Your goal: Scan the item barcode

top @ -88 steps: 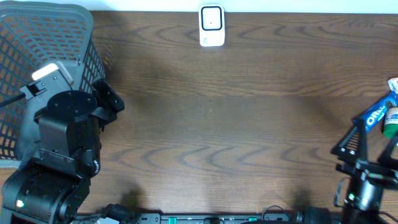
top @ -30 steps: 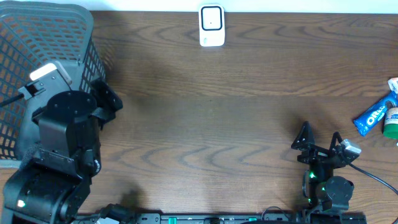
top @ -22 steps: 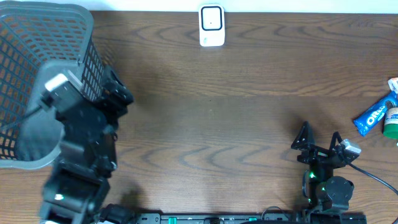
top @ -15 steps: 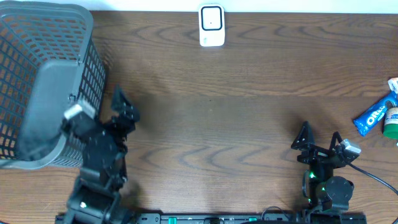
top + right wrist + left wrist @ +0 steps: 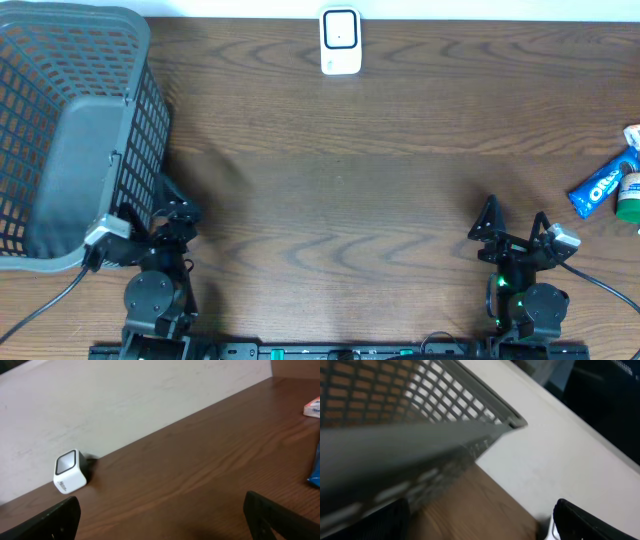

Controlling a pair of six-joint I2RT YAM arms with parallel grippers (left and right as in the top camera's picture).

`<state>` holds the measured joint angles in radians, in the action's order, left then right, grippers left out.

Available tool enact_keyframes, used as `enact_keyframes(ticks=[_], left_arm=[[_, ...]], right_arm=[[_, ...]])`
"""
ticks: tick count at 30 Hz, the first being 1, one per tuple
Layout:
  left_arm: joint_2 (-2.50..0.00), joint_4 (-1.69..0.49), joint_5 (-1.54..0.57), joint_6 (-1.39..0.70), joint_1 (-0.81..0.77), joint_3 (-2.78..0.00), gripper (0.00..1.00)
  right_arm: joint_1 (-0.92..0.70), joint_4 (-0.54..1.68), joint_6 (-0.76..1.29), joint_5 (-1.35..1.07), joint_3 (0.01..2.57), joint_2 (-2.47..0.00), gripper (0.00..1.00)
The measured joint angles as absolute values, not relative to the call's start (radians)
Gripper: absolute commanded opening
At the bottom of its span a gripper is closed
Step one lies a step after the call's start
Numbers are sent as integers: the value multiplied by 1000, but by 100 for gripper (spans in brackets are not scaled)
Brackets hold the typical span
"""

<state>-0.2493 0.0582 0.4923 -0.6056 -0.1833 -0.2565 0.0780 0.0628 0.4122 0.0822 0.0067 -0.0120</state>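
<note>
Oreo pack point(image 5: 603, 188) lies flat at the far right edge of the table point(image 5: 400, 180), just beside a green-and-white item point(image 5: 628, 197) and well apart from the scanner point(image 5: 340, 41) at the back middle. The wrapper is blue with the white logo up, and I see no barcode on the showing face.

What changed: the left gripper point(image 5: 168, 205) has come down but is still right up against the basket's side, jaws spread wide, nothing in them. The right gripper point(image 5: 514, 222) hasn't moved in the last second and is also spread and empty. A few seconds back it was out by the pack.

The right arm is still and the left is moving, both with nothing held, so I judge the scan is either finished or not begun; I can't tell which.
</note>
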Motion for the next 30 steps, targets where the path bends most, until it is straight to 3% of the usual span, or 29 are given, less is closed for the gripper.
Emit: enact_keyframes(ticks=[15,30], left_arm=[[-73,257,377,-528,-99,-30,91],[-10,14,231,-395,4,-10,91]], right_arm=[[78,63,412,82,7,-12,99],[78,63,412,82,7,-12,99]])
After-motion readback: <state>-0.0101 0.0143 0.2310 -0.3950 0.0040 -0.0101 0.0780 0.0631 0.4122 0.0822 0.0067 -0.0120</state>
